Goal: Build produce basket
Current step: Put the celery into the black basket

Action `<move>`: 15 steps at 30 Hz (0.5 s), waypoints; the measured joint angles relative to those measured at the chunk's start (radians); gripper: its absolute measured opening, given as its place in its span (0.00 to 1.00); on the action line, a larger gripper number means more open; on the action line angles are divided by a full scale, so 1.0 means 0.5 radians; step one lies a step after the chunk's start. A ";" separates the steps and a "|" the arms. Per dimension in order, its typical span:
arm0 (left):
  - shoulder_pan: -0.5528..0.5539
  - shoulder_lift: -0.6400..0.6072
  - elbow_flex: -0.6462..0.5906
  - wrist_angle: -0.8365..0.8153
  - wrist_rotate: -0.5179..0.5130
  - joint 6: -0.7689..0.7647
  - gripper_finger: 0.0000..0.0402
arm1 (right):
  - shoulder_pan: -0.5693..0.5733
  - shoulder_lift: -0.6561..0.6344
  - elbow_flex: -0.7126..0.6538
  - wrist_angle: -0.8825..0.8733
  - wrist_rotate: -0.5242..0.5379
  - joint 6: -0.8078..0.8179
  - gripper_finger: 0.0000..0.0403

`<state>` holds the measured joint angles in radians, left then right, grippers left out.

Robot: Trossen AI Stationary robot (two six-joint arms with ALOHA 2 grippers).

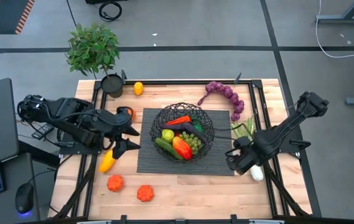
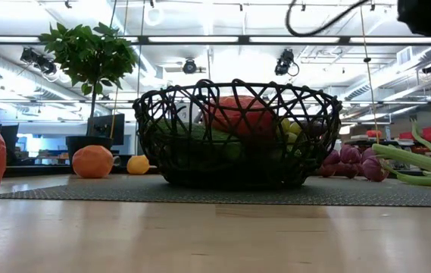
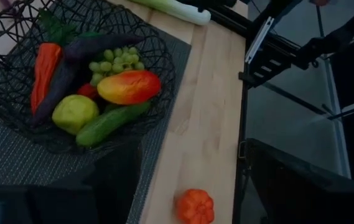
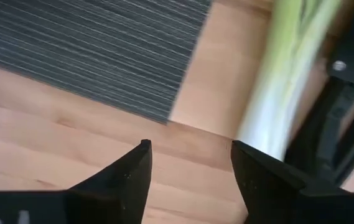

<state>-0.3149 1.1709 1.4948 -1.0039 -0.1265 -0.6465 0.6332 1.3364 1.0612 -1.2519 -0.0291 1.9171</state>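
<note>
Seen from overhead, the black wire-mesh basket (image 1: pixel 183 132) sits at the centre of the frame on a dark ribbed mat (image 1: pixel 149 158), already loaded with an orange carrot (image 1: pixel 178 121), a dark aubergine (image 1: pixel 192 130), green grapes (image 1: pixel 194 142), a cucumber (image 1: pixel 163 147), a yellow-green fruit (image 1: pixel 168 134) and a red-and-yellow pepper (image 1: pixel 181 148). The left gripper (image 1: pixel 127 138) hovers at centre left, just off the mat's left edge, its two fingers spread apart and holding nothing; a yellow pepper (image 1: pixel 106 162) lies on the wooden table (image 1: pixel 195 186) just below it. At lower left, two orange tomatoes (image 1: pixel 115 182) (image 1: pixel 145 193) lie well apart from the basket. A lemon (image 1: pixel 138 88) rests near the top edge beside a potted plant (image 1: pixel 96 53), and purple grapes (image 1: pixel 226 96) curve across the upper right. The right gripper (image 1: pixel 234 163) is low at centre right, just off the mat's lower right corner; its wrist camera shows the two dark fingers (image 4: pixel 130 171) parted over bare wood with nothing between them, and the leek (image 4: pixel 282 81) lying just beside one finger, apart from it. From overhead the leek (image 1: pixel 256 172) shows its white end below the right arm and its green leaves above. At table height, the basket (image 2: pixel 238 136) fills the middle of the frame with red and green produce visible through its lattice.
</note>
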 joint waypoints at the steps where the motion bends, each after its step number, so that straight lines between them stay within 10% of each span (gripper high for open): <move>1: 0.000 0.000 0.000 0.000 0.000 -0.002 0.72 | 0.000 -0.042 -0.038 0.001 -0.033 -0.001 0.58; 15: 0.000 0.000 0.000 -0.004 -0.021 -0.085 0.72 | 0.016 -0.038 -0.362 0.042 -0.321 -0.123 0.85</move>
<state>-0.3149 1.1709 1.4948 -1.0059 -0.1371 -0.6888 0.6412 1.3174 0.8801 -1.2308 -0.1896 1.8557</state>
